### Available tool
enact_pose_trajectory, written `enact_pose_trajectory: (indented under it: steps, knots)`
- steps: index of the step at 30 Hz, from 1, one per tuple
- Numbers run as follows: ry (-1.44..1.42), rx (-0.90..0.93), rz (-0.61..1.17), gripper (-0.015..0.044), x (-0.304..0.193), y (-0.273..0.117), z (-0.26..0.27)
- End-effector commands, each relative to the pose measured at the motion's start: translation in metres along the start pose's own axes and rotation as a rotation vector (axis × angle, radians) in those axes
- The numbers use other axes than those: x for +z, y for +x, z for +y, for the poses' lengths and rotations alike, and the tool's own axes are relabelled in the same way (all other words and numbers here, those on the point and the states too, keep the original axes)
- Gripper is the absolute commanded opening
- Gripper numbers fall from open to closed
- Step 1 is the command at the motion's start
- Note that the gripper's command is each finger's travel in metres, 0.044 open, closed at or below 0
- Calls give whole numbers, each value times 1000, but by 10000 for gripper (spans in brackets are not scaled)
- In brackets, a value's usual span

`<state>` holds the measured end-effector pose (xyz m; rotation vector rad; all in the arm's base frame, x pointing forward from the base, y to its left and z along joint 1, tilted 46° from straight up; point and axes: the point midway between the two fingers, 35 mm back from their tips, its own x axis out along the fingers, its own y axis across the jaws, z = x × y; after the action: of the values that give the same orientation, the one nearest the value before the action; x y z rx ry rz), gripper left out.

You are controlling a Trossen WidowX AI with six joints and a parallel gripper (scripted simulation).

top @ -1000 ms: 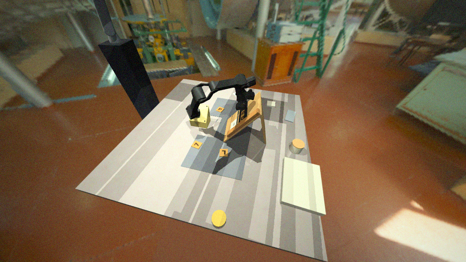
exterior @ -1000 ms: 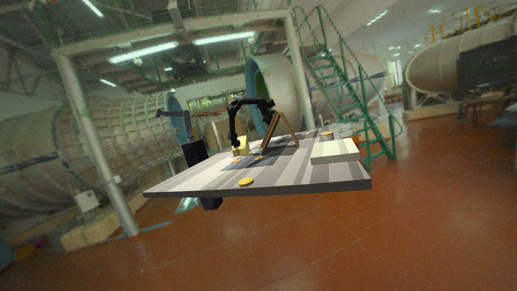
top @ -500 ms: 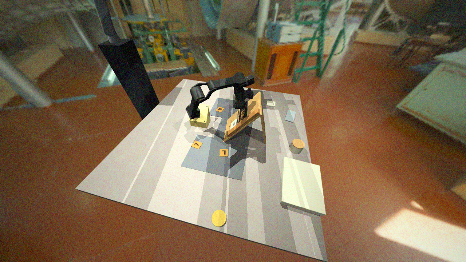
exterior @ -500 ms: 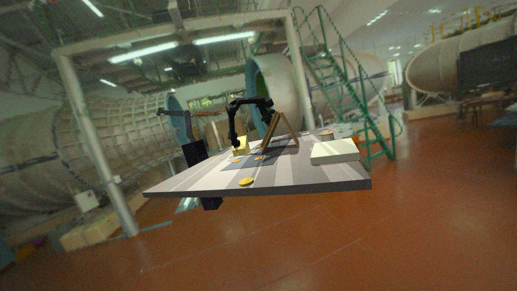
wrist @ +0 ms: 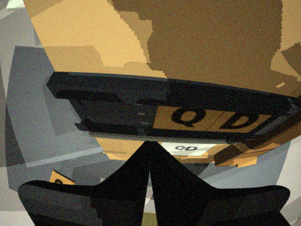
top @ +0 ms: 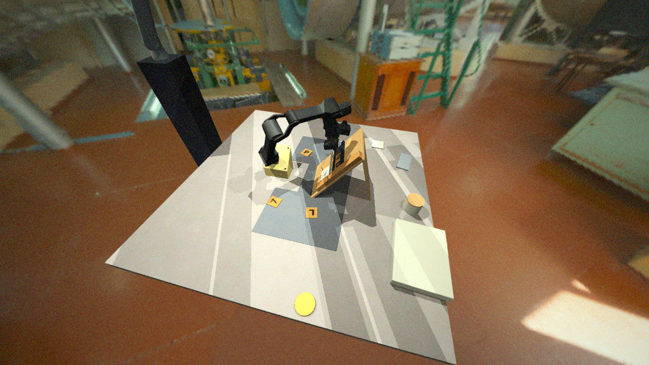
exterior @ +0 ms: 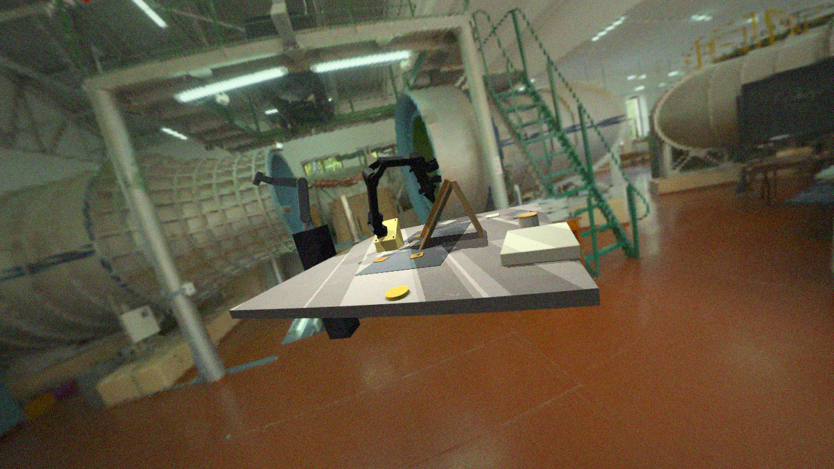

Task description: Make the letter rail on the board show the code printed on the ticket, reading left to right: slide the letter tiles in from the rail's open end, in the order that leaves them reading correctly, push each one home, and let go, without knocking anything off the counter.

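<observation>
A black letter rail point(wrist: 110, 78) runs across the tilted wooden board point(wrist: 194, 37) point(top: 358, 143). In the wrist view a Q tile point(wrist: 163, 120) and a D tile point(wrist: 238, 120) sit side by side at its right end, with the left part of the rail bare. The white ticket point(wrist: 204, 147) point(top: 324, 172) below the rail reads QD. My gripper point(wrist: 150, 147) is shut with nothing between its fingertips, in front of the rail's lower edge. Loose tiles lie flat: one marked P point(top: 306, 152), and two point(top: 273, 201) point(top: 311, 212) whose letters I cannot tell for sure.
A blue-grey mat point(top: 290, 226) lies under the board. On the counter point(top: 181, 254) stand a yellow block point(top: 283, 170) at the arm's base, a round tin point(top: 413, 206) with a wooden top, and a pale slab point(top: 419, 258). A yellow disc point(top: 304, 304) point(exterior: 397, 292) lies near the front edge.
</observation>
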<state>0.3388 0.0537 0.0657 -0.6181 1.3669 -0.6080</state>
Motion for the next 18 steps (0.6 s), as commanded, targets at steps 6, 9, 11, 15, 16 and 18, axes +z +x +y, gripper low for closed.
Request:
enact_pose_trajectory:
  steps: [6,9,11,15,16,18]
  knots:
    - [-12,-10,-129,105,-10,-31,-8]
    - [-20,-17,-281,184,-25,-62,-17]
    - [-22,-17,-380,236,-37,-80,-24]
    - [-16,-8,-573,341,-63,-108,-38]
    - [-12,-4,-620,368,-69,-114,-42]
    - [-7,4,-681,420,-78,-120,-47]
